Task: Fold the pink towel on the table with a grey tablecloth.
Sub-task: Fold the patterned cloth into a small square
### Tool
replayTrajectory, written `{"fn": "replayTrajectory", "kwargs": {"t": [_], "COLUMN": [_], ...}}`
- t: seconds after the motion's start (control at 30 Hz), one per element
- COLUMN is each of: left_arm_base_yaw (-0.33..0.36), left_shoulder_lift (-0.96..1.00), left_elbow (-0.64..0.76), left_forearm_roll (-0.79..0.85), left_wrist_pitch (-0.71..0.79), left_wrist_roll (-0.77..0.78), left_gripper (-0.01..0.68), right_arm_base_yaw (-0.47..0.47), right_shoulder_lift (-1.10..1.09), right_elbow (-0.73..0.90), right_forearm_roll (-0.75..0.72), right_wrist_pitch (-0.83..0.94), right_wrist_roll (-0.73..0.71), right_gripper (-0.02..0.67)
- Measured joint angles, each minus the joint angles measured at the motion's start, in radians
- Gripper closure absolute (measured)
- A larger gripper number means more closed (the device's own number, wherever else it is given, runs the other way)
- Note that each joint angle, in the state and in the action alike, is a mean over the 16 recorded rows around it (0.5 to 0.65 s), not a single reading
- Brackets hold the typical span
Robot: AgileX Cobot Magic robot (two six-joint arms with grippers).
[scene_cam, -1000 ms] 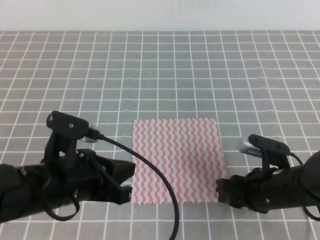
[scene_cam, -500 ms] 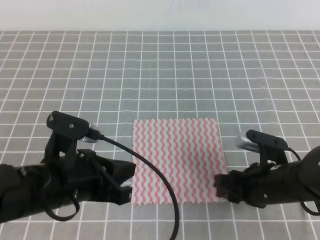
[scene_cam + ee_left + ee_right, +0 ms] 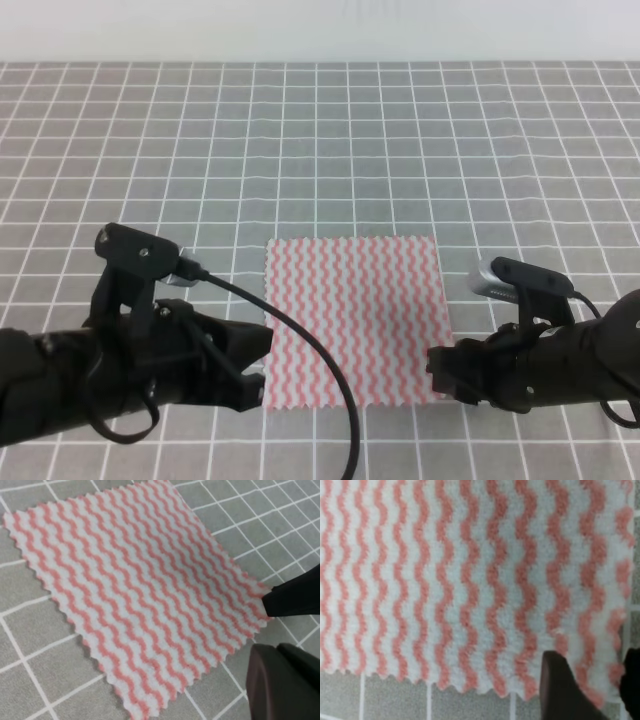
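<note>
The pink towel (image 3: 350, 320) lies flat and unfolded on the table with a grey tablecloth (image 3: 320, 140). My left gripper (image 3: 256, 377) sits at the towel's near-left corner. In the left wrist view the left gripper (image 3: 272, 632) is open, with one dark finger touching that corner of the towel (image 3: 130, 580) and the other just off it. My right gripper (image 3: 441, 372) is at the near-right corner. In the right wrist view the right gripper (image 3: 597, 685) is open, straddling the corner of the towel (image 3: 445, 580), one finger over the cloth and one at its edge.
The gridded grey cloth stretches far beyond the towel on all sides, up to a white wall (image 3: 320, 30) at the back. A black cable (image 3: 310, 350) from the left arm loops over the towel's near-left part.
The right gripper has crept a little left, onto the towel's near-right corner. The left arm has barely moved. The towel lies as before.
</note>
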Motion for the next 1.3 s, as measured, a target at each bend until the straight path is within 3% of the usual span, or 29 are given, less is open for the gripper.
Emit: {"fn": "replayTrajectory", "kwargs": {"t": [0.23, 0.77, 1.3], "left_arm_base_yaw": [0.000, 0.000, 0.000], "left_shoulder_lift": [0.000, -0.002, 0.068], "left_elbow": [0.000, 0.000, 0.000], "left_forearm_roll": [0.000, 0.005, -0.021], "left_wrist_pitch": [0.012, 0.010, -0.036], "left_wrist_roll": [0.000, 0.088, 0.381], "left_gripper": [0.676, 0.676, 0.676], "right_arm_base_yaw": [0.000, 0.000, 0.000], "right_shoulder_lift": [0.009, 0.036, 0.030], "right_elbow": [0.000, -0.031, -0.140], "right_forearm_roll": [-0.002, 0.000, -0.028], "right_wrist_pitch": [0.001, 0.037, 0.046], "right_wrist_roll": [-0.008, -0.014, -0.019], "right_gripper": [0.460, 0.641, 0.662]}}
